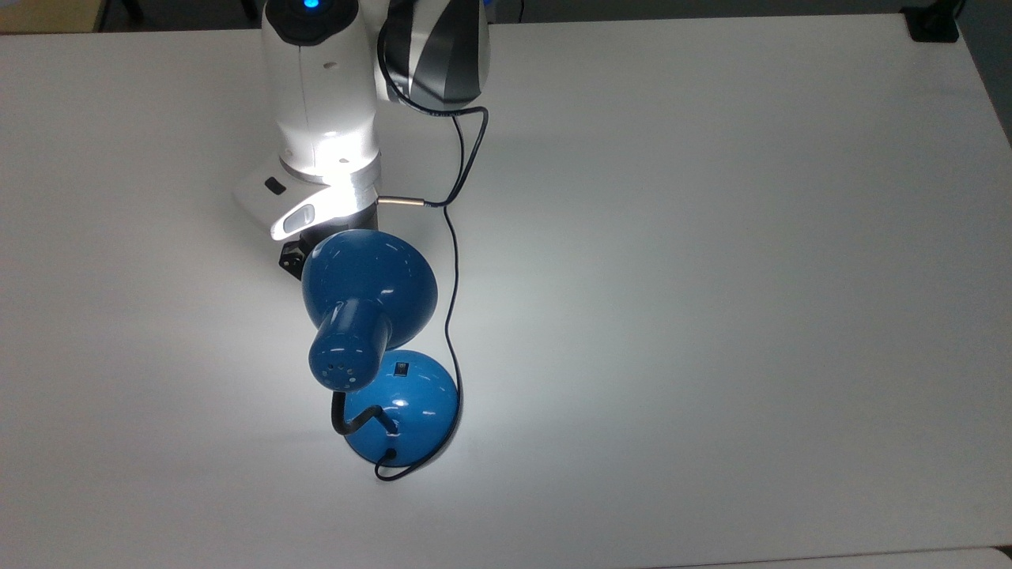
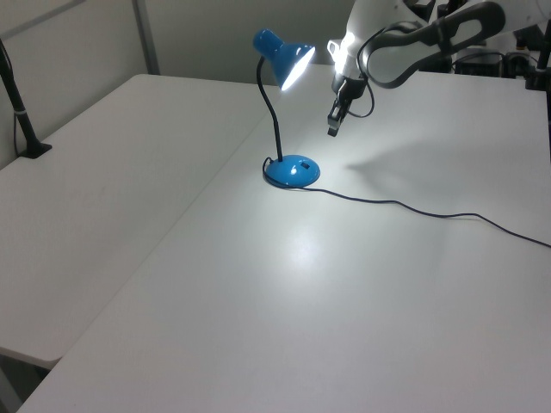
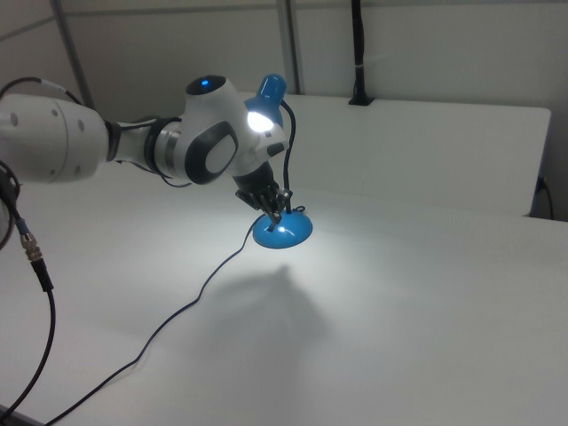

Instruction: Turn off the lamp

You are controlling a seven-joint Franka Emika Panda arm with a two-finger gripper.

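Observation:
The lamp is lit and stands on the white table. In the top view its blue shade (image 1: pixel 369 276) hangs over the round base (image 1: pixel 411 403), which carries a small black switch (image 1: pixel 402 368). My gripper (image 2: pixel 333 127) is shut with nothing in it. It hangs in the air just right of the glowing shade (image 2: pixel 288 58) in the left view, above and to the right of the base (image 2: pixel 291 171). In the right view the gripper (image 3: pixel 275 211) points down just above the base (image 3: pixel 282 231). In the top view the shade covers most of the gripper.
The lamp's thin black cord (image 1: pixel 452 261) runs from the base across the table (image 1: pixel 711 276) to its far edge, passing close to my arm (image 1: pixel 320 103). A black clamp post (image 2: pixel 21 120) stands at the left view's left edge. A black block (image 1: pixel 933 24) sits at the top view's upper right corner.

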